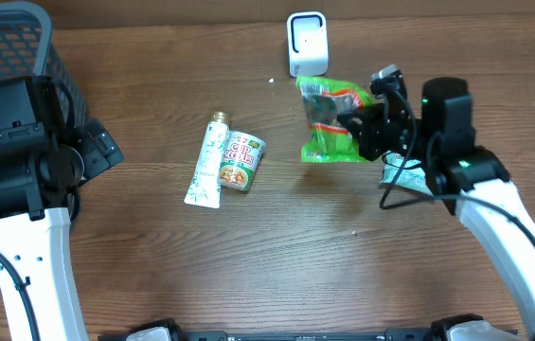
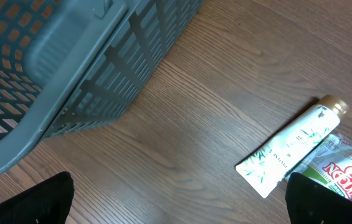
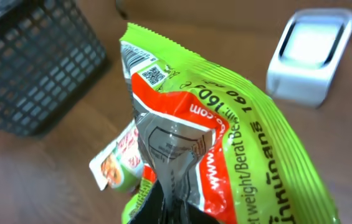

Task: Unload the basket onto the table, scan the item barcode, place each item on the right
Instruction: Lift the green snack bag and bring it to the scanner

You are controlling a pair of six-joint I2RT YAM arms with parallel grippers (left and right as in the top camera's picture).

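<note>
The dark wood-grain table point(image 1: 343, 275) carries a grey plastic lattice basket point(image 1: 2, 47) at its far left, near the left gripper point(image 1: 97, 152), whose jaws are fully spread and empty. The right gripper point(image 1: 354, 128) is clamped on the crinkled, glossy green-and-red snack bag point(image 1: 324, 118), just before the rounded white scanner point(image 1: 307, 43). A flat white tube point(image 1: 207, 166) and a cylindrical noodle cup point(image 1: 243, 159) lie touching mid-table.

A brown wood-grain surface point(image 1: 343, 256) fills nearly all of the overhead view, its grain running left to right in long, darker streaks. Up close in the left wrist view the wood point(image 2: 182, 143) shows fine lines and a dull sheen. The light is soft and even, and shadows are pale and blurred.
</note>
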